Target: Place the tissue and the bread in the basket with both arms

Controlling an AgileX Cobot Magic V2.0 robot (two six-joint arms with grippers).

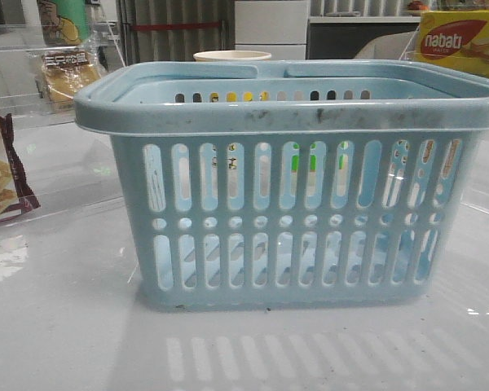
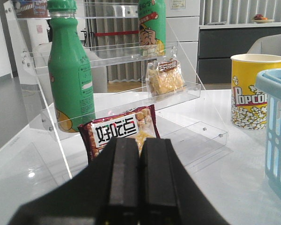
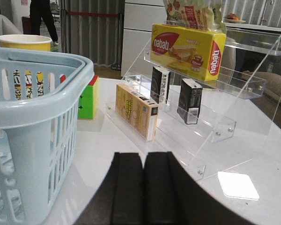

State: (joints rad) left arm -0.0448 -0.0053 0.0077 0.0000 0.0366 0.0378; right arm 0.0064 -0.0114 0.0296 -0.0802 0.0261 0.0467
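The light-blue slotted basket (image 1: 289, 204) stands in the middle of the table; I see nothing lying in it. Its edge shows in the left wrist view (image 2: 276, 126) and its side in the right wrist view (image 3: 33, 117). The bread (image 2: 165, 77), a clear pack of tan slices, leans on the clear left shelf, also seen in the front view (image 1: 65, 73). The tissue (image 3: 189, 101), a small blackish pack, stands on the right shelf beside a second like pack (image 3: 160, 84). My left gripper (image 2: 139, 143) is shut and empty. My right gripper (image 3: 143, 157) is shut and empty.
A brown-edged cracker bag (image 2: 122, 131) leans low on the left shelf with green bottles (image 2: 70, 75). A popcorn cup (image 2: 253, 91) and a colour cube (image 3: 88, 98) stand behind the basket. The right shelf holds a yellow Nabati box (image 3: 187, 49) and a beige box (image 3: 136, 110).
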